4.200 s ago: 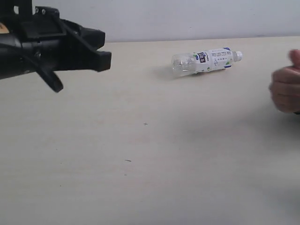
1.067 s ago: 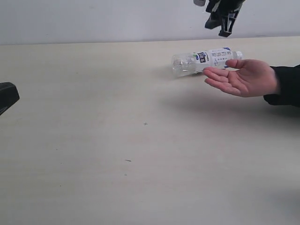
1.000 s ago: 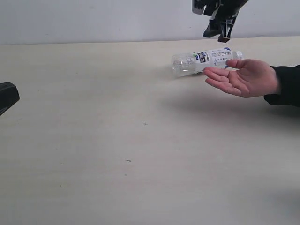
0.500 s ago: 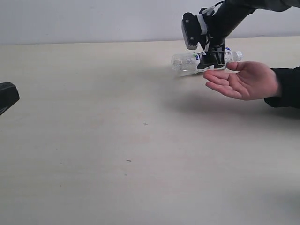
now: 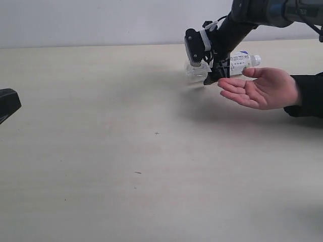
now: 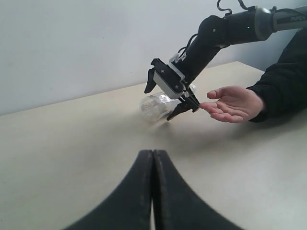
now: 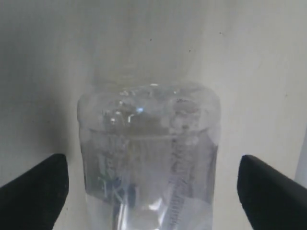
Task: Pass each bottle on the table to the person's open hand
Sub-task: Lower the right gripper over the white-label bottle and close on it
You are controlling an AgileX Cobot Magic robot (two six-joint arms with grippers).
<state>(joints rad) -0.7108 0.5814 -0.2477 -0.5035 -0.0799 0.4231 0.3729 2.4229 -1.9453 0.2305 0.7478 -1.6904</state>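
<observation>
One clear bottle (image 5: pixel 243 59) with a white-blue label and white cap lies on its side at the back right of the table (image 5: pixel 151 166). My right gripper (image 5: pixel 206 70) is down over the bottle's clear lower half, open, a finger on each side with a gap. In the right wrist view the bottle (image 7: pixel 148 143) fills the space between the dark fingertips (image 7: pixel 33 191). A person's open hand (image 5: pixel 262 88) waits palm up right beside it. My left gripper (image 6: pixel 152 154) is shut and empty, far from the bottle (image 6: pixel 154 106). No other bottle shows.
The person's black sleeve (image 5: pixel 308 96) rests on the table at the right edge. A pale wall (image 5: pixel 101 20) runs behind the table's far edge. Part of my left arm (image 5: pixel 7 103) pokes in at the left edge.
My right gripper has come down from above the table and now straddles the bottle. The hand has opened and stayed beside the bottle. Earlier, my left arm drew back to the left edge.
</observation>
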